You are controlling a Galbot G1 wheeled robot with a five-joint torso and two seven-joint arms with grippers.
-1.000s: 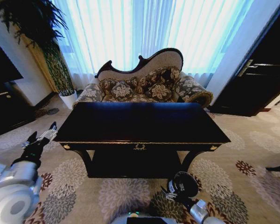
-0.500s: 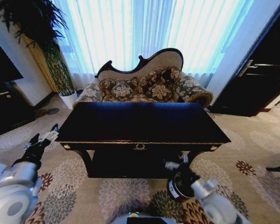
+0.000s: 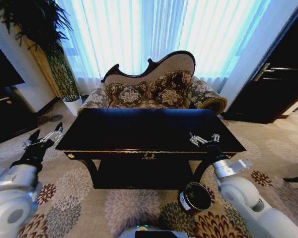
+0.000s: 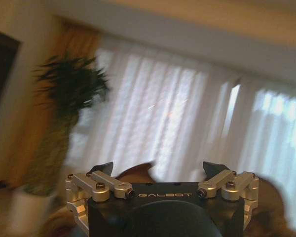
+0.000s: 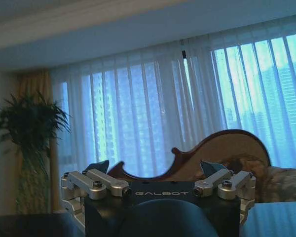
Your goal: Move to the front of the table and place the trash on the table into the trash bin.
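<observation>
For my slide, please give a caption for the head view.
Right gripper open above the dark table; trash bin on the carpet below.

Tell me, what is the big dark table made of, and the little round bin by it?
The table looks like dark polished wood: its glossy top mirrors the window light, with gold trim along the front edge. The trash bin seems dark brown with a pale rim; plastic or metal, I can't tell.

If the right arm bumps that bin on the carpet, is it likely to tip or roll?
The trash bin stands upright, its open mouth turned up toward the head camera, but a knock may well topple it. It is a round cylinder, so once down it would probably roll, though the patterned carpet should slow it. The right gripper is open above the table, away from the bin.
</observation>
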